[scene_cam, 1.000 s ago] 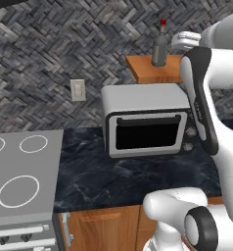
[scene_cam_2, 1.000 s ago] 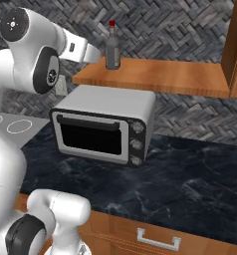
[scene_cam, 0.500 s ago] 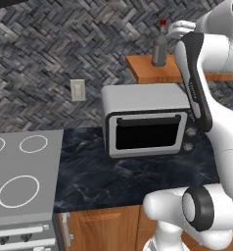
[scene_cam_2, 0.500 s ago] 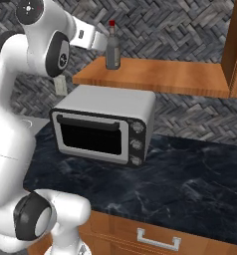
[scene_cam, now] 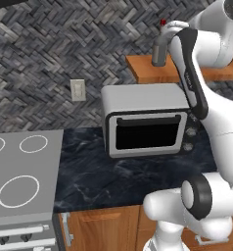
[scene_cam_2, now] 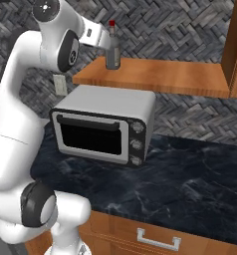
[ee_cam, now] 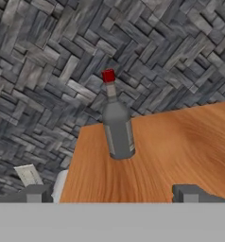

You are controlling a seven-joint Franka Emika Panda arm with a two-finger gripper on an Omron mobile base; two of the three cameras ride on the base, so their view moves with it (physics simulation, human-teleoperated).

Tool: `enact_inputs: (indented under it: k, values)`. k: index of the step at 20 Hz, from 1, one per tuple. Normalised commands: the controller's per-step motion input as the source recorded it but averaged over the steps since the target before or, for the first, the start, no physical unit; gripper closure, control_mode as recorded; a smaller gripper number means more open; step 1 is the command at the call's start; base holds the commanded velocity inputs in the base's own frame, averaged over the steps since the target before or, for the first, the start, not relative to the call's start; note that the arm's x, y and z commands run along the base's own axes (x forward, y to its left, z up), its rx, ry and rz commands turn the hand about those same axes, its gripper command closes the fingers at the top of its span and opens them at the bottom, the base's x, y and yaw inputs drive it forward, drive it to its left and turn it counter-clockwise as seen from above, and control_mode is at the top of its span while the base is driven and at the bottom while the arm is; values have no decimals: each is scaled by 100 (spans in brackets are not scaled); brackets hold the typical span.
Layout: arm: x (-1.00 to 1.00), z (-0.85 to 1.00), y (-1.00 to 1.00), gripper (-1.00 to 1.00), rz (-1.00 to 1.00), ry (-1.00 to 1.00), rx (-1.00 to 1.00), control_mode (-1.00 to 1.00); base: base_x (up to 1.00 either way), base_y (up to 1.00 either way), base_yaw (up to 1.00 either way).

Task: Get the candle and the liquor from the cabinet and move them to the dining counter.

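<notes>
Hand (ee_cam: 112,193) wide open, empty, near liquor (ee_cam: 117,124) standing upright on cabinet (ee_cam: 180,146) shelf.

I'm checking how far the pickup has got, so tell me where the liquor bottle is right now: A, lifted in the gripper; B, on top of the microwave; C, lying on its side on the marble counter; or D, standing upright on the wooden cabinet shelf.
D: the liquor bottle stands upright on the cabinet shelf, and the open gripper is short of it, its fingertips apart from the glass.
</notes>
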Motion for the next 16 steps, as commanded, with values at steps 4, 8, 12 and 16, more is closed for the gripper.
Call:
enact_inputs:
  k: [4,8,12,16]
  values:
    - [27,-19,0,-100,7,3,-3,-100,0,0,0]
    - [34,-3,-7,-100,2,18,0,-100,0,0,0]
    - [31,1,-13,-100,0,8,-2,-100,0,0,0]
    - [26,7,-7,-100,0,4,-2,-100,0,0,0]
